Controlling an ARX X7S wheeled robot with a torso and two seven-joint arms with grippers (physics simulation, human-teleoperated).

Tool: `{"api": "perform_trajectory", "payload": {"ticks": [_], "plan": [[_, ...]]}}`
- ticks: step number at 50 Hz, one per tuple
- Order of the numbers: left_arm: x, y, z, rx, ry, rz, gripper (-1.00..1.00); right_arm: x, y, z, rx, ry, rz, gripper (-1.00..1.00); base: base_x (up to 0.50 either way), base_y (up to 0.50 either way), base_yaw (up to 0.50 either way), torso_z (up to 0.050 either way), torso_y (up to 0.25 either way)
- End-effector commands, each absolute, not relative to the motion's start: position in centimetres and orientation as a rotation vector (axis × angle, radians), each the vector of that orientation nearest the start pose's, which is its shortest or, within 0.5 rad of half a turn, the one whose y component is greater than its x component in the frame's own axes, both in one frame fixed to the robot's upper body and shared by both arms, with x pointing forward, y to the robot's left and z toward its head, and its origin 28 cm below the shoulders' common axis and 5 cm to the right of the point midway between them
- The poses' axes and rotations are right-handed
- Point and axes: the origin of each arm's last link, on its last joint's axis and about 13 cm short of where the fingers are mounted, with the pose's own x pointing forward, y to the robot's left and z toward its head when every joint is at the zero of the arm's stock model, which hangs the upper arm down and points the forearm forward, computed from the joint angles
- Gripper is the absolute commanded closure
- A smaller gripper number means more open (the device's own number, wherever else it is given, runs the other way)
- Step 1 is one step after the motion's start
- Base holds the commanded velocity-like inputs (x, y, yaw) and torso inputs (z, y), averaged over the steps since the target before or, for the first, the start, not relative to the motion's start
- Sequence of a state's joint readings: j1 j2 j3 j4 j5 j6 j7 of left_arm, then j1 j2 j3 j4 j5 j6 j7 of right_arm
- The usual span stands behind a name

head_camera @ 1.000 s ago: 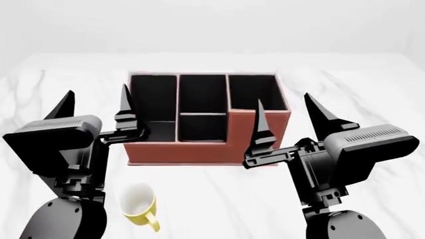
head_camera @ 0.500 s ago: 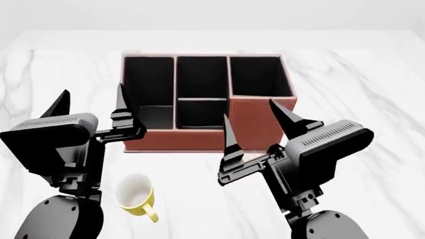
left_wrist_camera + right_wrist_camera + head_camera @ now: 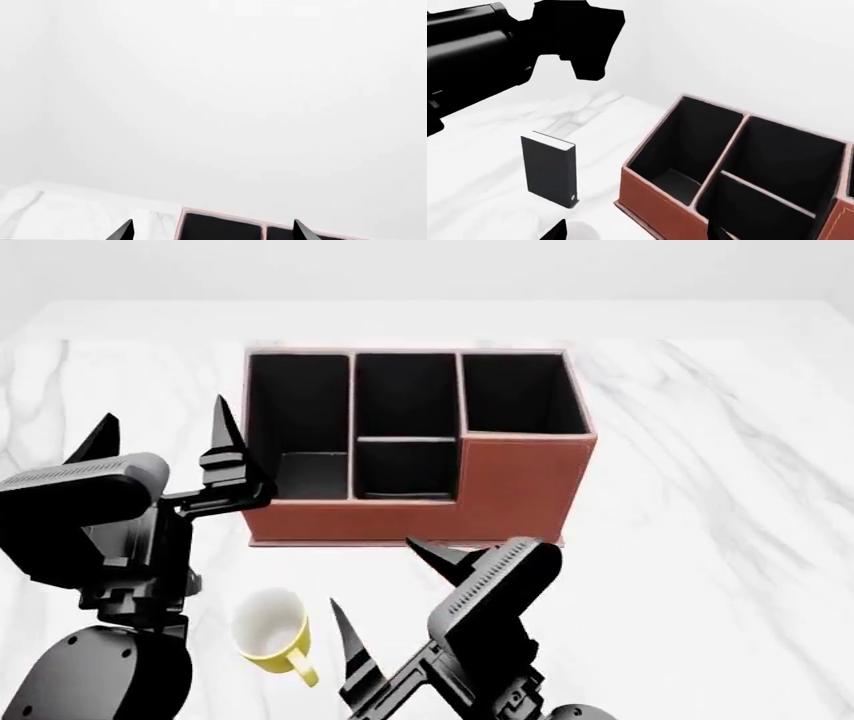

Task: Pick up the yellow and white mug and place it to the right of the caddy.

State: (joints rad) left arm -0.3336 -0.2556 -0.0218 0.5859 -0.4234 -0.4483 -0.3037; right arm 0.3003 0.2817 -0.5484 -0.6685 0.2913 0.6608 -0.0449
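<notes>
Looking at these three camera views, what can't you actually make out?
- Yellow and white mug: head view shows it whole; right wrist view catches only a pale sliver at the edge.
- Black upright slab: right wrist view only; the left arm blocks it in the head view.
- Caddy: left wrist view cuts off all but its rim.

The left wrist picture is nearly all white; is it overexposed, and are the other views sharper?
Left wrist view: mostly blank pale backdrop, not glare; the caddy just peeks in. Head view: evenly lit, soft shadows, yellow and white mug crisp. Right wrist view: sharp, a black slab clear.
</notes>
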Motion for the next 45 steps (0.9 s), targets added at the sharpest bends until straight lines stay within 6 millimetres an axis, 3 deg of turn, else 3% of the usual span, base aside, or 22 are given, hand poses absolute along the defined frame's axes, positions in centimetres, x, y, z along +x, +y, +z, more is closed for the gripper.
{"api": "perform_trajectory", "payload": {"ticks": [1,33,45], "plan": [[24.0,23.4,18.4,-0.148,-0.421,0.078,-1.0,19.2,-2.9,12.5,-0.134,-0.072,0.842,-1.0,0.0,0.0,0.0,0.0,0.0],[23.9,23.7,18.7,-0.145,-0.426,0.095,-1.0,18.3,-1.1,8.2,-0.086,0.073,0.942,-1.0,0.0,0.0,0.0,0.0,0.0],[23.8,23.7,18.8,-0.151,-0.423,0.09,-1.0,19.2,-0.9,6.9,-0.079,0.114,0.933,-1.0,0.0,0.0,0.0,0.0,0.0]]}}
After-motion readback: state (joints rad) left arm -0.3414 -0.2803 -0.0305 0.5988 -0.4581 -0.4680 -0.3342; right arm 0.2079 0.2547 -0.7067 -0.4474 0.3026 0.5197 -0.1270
